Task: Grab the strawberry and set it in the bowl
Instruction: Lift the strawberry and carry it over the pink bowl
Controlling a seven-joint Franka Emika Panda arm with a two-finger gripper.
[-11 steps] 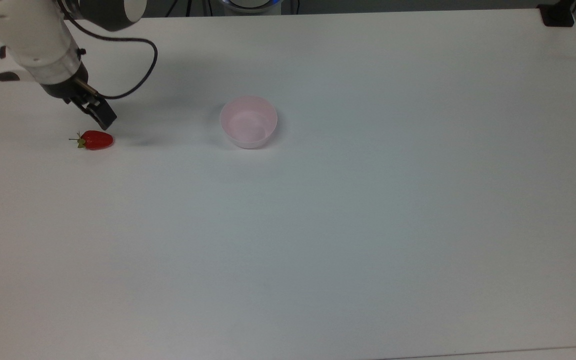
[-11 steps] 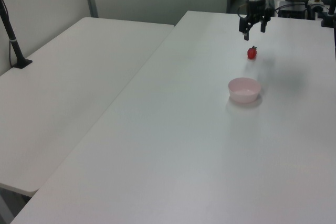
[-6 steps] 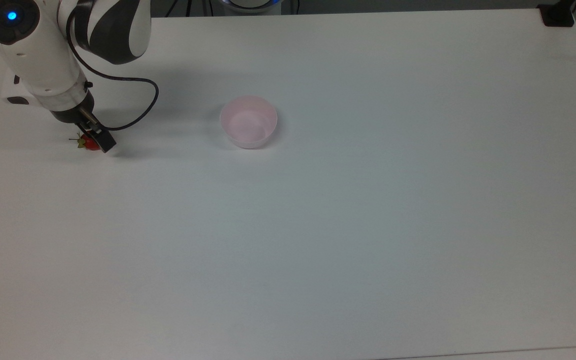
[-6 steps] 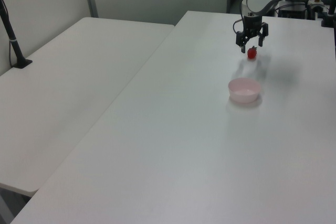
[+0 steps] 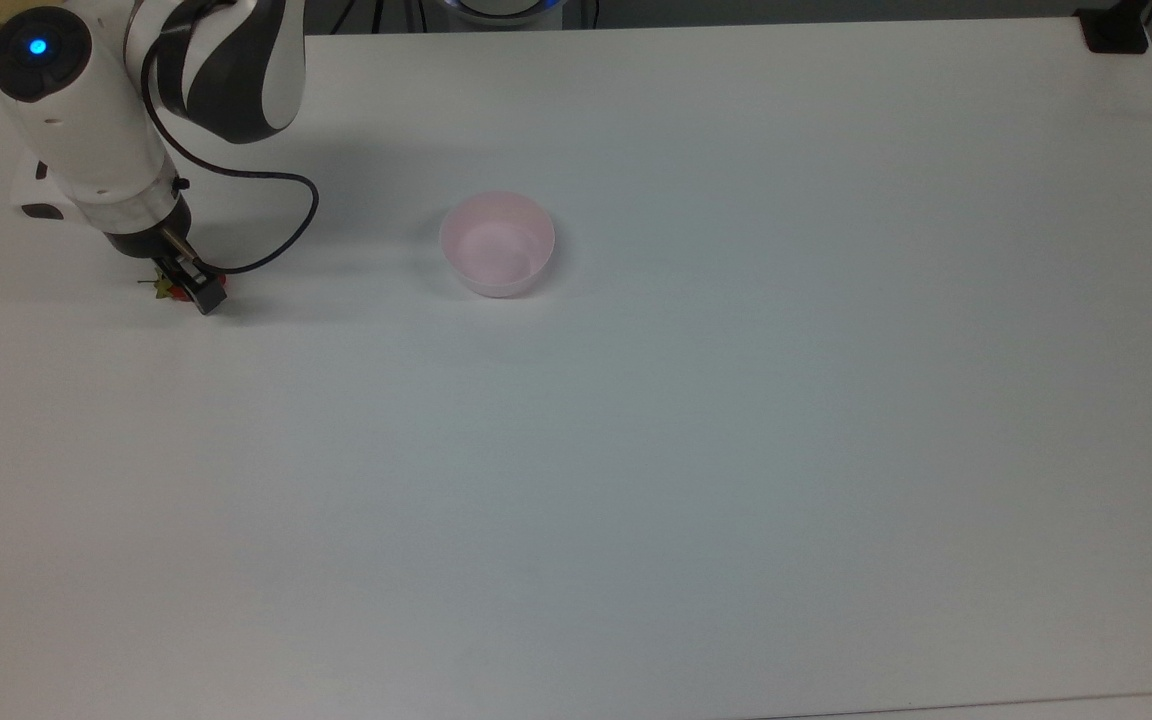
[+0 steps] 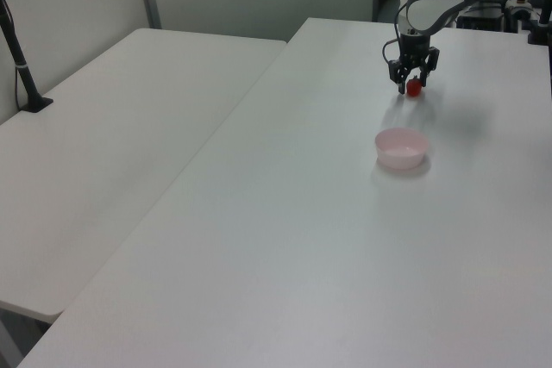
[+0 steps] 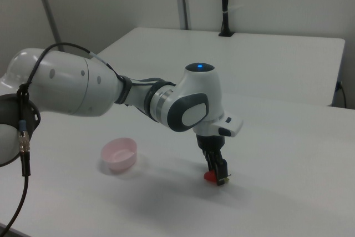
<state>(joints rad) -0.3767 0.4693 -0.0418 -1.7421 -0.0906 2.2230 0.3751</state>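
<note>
**Gripper down at the strawberry, bowl standing apart**

The gripper (image 5: 194, 288) is lowered to the table (image 5: 636, 450) with its dark fingers (image 6: 402, 76) pointing down on either side of the strawberry (image 6: 415, 87). In the left view the two fingers stand apart, the red fruit showing between and just below them. Whether the pads actually press on the fruit cannot be told; the fingers look spread around it rather than clamped. In the right view the gripper (image 7: 218, 175) reaches to the tabletop, and the strawberry (image 7: 210, 177) shows as a red patch at its tip, resting on the table. In the top view one finger covers most of the strawberry (image 5: 170, 291); a sliver of red and its green stem show on the top view's left of the finger.

There is one strawberry and one bowl (image 5: 497, 243). The bowl is pale pink and round, upright, with nothing in it. It stands well apart from the gripper, toward the top view's right. In the left view the bowl (image 6: 401, 147) sits nearer the camera than the strawberry; in the right view the bowl (image 7: 118, 154) lies on the right view's left of the gripper.

A black cable (image 5: 276, 225) loops from the arm's wrist over the table. There is one arm and one gripper.
</note>
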